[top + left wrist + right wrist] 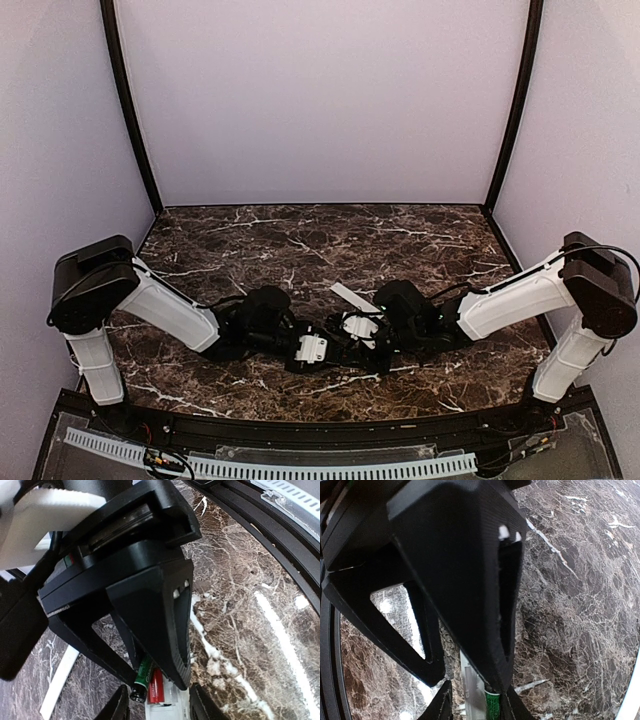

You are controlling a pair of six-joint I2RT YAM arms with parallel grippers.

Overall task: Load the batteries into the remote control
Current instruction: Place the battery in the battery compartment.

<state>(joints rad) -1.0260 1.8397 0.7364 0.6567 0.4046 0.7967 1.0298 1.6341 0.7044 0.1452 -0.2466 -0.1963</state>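
Both arms fold inward and meet close to the middle of the table's (250,235) near edge, so the work is crowded into one small patch just short of the black rail (300,432) along that edge. The far half of the table and the strips along both side edges lie open, closed in by plain pale walls (320,100). A thin flat white cover plate (350,296) lies just beside the right arm's wrist, on the side towards the far edge.

The remote control (470,682), a slim white-grey plastic bar, sits between the two sets of fingers. The left fingers (121,706) stand at a middling gap on either side of its end. The right fingers (442,705) straddle it at a narrow gap. I cannot tell whether either pair presses on it, nor whether it rests on the table.

Two small cylinders are at the remote, touching: the glossy red battery (156,687), which lies in it, and the green battery (144,676), which sits askew with its dark end sticking out over the remote's edge. Whether the red one is fully seated in the slot does not show.

The fingers are matt black ribbed plastic, wedge-shaped with open triangular frames. The table is dark brown marble, white-veined and polished.
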